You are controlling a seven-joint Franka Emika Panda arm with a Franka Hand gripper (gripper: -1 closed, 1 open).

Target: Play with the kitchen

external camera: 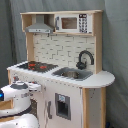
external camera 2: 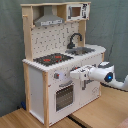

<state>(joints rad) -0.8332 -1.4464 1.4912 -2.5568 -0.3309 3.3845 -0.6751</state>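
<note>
The kitchen [external camera 2: 60,60] stands upright on a wooden bench [external camera 2: 30,119] in front of a grey-green curtain [external camera 2: 11,50]. In the second exterior view its near corner sits close to the bench's front edge, with a bare strip of wood on the second exterior view's left and a seam between two boards running under it.

Up top are a grey hood [external camera: 40,27] and a small microwave [external camera: 75,22]; below, the black-and-red hob [external camera: 36,65] lies left of the sink [external camera: 72,74] in the first exterior view, with the black faucet [external camera: 85,59] at the far right edge of the sink. The rounded counter end juts out past the cabinet.

The arm [external camera 2: 107,76] reaches in level from the second exterior view's right, its claw [external camera 2: 74,76] just beside the front panel above the oven door [external camera 2: 64,96]. Whether the claw is apart or together, I cannot tell.
</note>
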